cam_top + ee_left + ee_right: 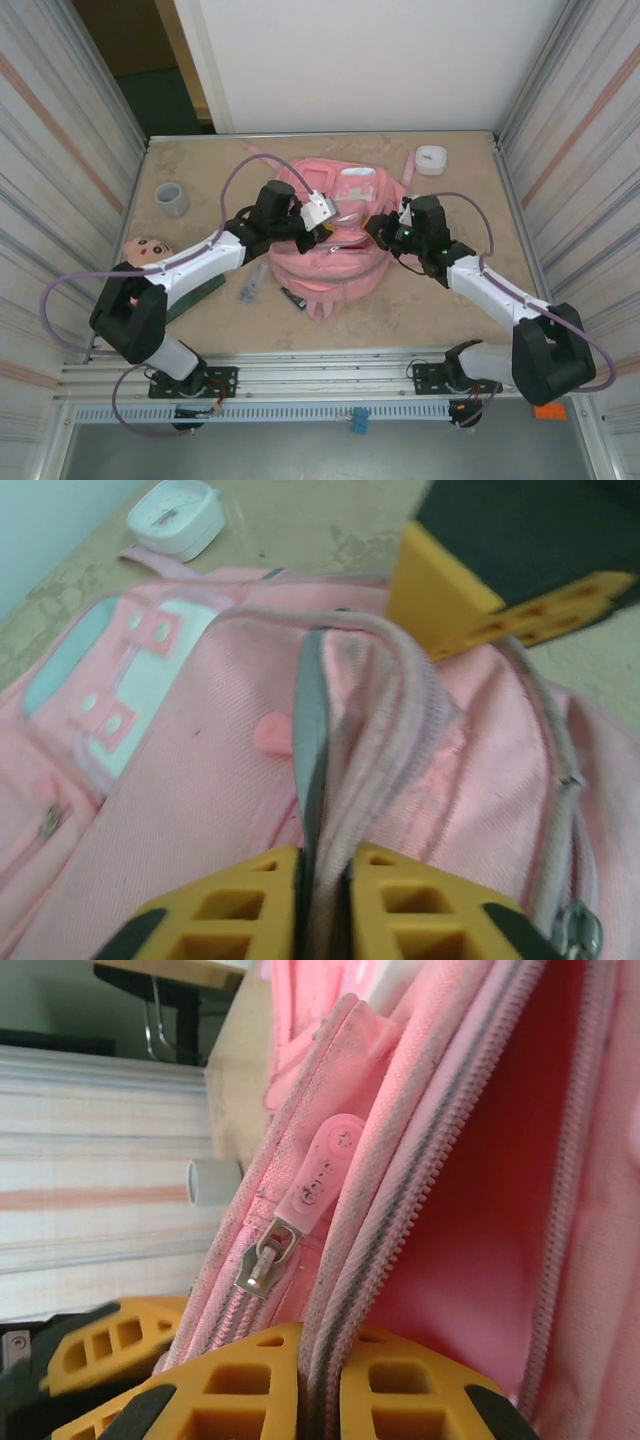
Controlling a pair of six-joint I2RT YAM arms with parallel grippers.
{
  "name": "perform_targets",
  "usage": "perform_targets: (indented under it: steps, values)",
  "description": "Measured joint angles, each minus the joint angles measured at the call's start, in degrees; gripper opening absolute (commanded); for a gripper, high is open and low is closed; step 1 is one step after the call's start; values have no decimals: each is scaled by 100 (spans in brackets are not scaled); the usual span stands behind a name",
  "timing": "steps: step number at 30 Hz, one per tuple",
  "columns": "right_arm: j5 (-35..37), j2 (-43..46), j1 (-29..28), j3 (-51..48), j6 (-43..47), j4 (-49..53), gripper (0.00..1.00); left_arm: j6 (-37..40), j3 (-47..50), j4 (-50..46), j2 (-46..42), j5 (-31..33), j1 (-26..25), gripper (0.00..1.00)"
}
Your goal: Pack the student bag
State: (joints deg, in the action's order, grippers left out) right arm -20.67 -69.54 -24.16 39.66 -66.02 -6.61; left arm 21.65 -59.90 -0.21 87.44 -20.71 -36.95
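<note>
The student bag (330, 262), a large pink backpack, lies in the middle of the table with its main zipper parted. My left gripper (318, 226) is on the left side of the opening. In the left wrist view the left gripper (325, 885) is slightly open around a fold of the bag's (200, 780) zipper edge. My right gripper (379, 229) is at the right side of the opening. In the right wrist view the right gripper (320, 1375) is shut on the striped zipper rim of the bag (500, 1180), with the pink lining showing beside it. A metal zipper pull (262, 1260) hangs just left of it.
A grey cup (170, 198) stands at the back left and a white round object (431, 159) at the back right. A doll's head (148, 249) and a green book (203, 293) lie under the left arm. A dark pen (293, 298) lies by the bag's front.
</note>
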Motion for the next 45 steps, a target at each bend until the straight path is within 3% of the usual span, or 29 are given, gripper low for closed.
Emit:
perform_targets:
  steps: [3, 6, 13, 19, 26, 36, 41, 45]
  values:
    - [251, 160, -70, -39, -2, -2, 0, -463, -63, 0, -35, 111, 37, 49]
    - [350, 188, -120, -57, 7, -24, 0, -1115, -68, -72, -254, 293, 103, 54]
    - [398, 146, -236, -55, 103, -66, 0, -3130, 203, -341, -1683, 804, 96, 52]
    - [439, 131, -424, -39, 267, -81, 0, -4441, 1161, -323, -2201, 1005, -599, 52]
    - [433, 131, -474, 24, 413, -24, 0, -5095, 1515, -584, -1860, 1082, -909, 53]
    - [396, 127, -476, 35, 505, -22, 0, -5189, 1502, -376, -1274, 1143, -1023, 50]
    - [396, 127, -485, 37, 507, -17, 0, -5143, 1453, -227, -922, 1180, -1126, 34]
    - [391, 122, -485, 70, 529, 63, 0, -5090, 1379, -205, -772, 1176, -1154, 8]
